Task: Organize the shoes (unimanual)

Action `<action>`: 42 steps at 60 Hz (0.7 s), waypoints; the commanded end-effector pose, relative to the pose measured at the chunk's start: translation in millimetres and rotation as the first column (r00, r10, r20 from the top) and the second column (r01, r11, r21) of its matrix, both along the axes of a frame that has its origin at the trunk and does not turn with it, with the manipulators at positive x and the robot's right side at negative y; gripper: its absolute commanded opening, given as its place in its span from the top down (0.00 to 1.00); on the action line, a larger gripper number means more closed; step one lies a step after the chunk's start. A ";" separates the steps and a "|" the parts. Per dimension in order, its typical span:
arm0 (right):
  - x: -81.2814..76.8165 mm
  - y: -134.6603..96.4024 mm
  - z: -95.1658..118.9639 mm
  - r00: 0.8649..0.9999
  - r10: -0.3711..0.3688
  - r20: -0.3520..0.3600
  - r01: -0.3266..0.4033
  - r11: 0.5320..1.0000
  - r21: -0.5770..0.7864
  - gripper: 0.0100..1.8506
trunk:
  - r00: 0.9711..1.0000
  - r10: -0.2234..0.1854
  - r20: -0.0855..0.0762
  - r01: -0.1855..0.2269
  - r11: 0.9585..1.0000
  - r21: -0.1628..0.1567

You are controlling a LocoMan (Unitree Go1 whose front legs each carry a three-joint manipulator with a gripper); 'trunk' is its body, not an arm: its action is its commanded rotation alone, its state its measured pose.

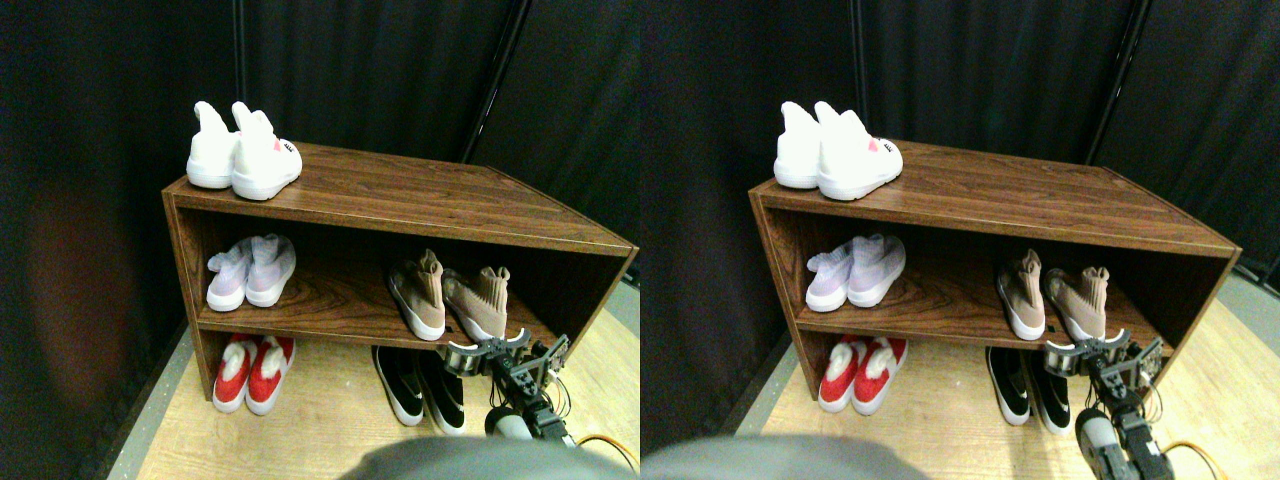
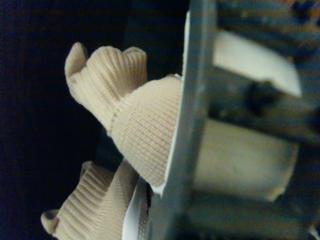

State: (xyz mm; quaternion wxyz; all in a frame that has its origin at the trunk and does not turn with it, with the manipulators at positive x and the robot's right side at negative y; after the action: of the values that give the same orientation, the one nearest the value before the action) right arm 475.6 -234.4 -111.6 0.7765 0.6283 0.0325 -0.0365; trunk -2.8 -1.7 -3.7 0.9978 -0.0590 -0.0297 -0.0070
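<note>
Shoes: my pair of tan ribbed-knit high sock-shoes with white soles (image 1: pixel 450 298), on the wooden shelf's (image 1: pixel 330 300) middle board, right side.
Hand: my hand (image 1: pixel 490 352) just before them; grip unreadable.

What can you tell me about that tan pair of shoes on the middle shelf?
The tan sock-shoes are two high, ribbed-knit sneakers with white soles, standing upright side by side on the right of the wooden rack's middle shelf, heels toward the front edge. Their collars slump slightly. The robot's right gripper sits just in front of the right-hand shoe; the wrist view shows it very close, contact unclear.
</note>
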 end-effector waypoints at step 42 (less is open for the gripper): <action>-39.6 -5.6 16.5 0.996 0.013 0.089 -0.013 1.000 -0.009 0.19 | 1.000 0.009 -0.014 -0.009 1.000 -0.004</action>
State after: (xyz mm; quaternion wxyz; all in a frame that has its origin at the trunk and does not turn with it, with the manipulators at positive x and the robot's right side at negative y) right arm 445.9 -240.1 -108.2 0.7797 0.6246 0.0277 -0.0328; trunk -2.8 -1.5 -3.6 0.9978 -0.0592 -0.0296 -0.0063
